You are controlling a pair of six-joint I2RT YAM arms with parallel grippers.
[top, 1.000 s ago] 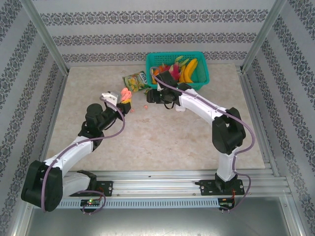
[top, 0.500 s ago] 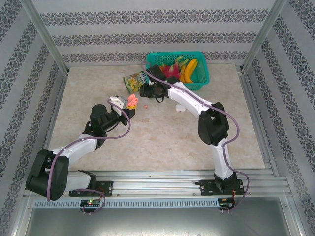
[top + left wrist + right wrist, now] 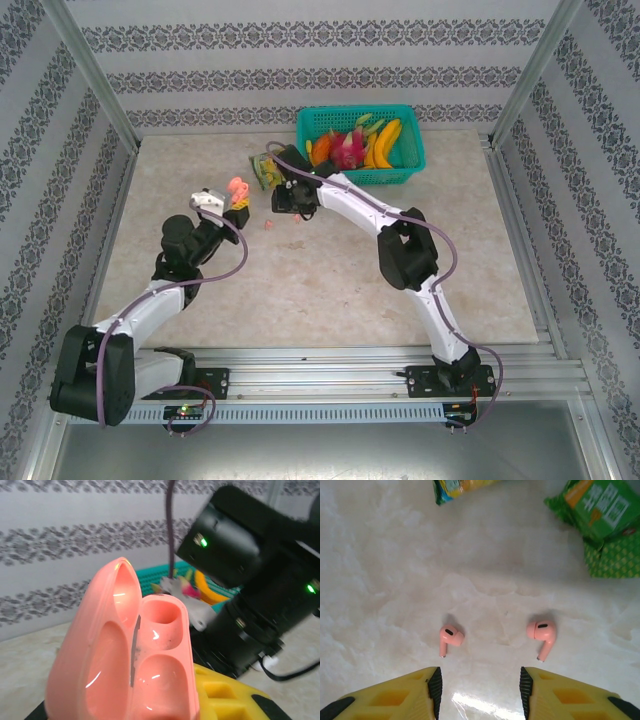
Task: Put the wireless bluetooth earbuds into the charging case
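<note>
Charging case (image 3: 125,655): pink, lid swung open, both wells empty; clamped in the closed left gripper (image 3: 238,202); held clear of the surface (image 3: 330,290), left of its middle, toward the far edge.
Basket (image 3: 350,109): teal, set at the far edge, right of centre; loaded with bananas (image 3: 385,140) and other bright fruit.
Pink earbud (image 3: 451,636): lay on the bare surface, outside any container, stem turned toward the right gripper (image 3: 479,690).
Second pink earbud (image 3: 542,632): lay apart from the first, stem turned the same way.
Right gripper: jaws parted, nothing between them; hung over the surface just short of both earbuds, touching neither.
Yellow-green snack packet (image 3: 455,486): lay flat beyond the earbuds, toward the far edge.
Green snack packet (image 3: 597,510): lay flat beyond the second earbud, apart from it.
Change from one second earlier: right arm stretched farther left, off the basket front and toward the packets; case carried farther left and slightly farther away by the left gripper.
Open room: near half of the surface and its right side left bare; earbuds ringed by bare surface on all sides.
</note>
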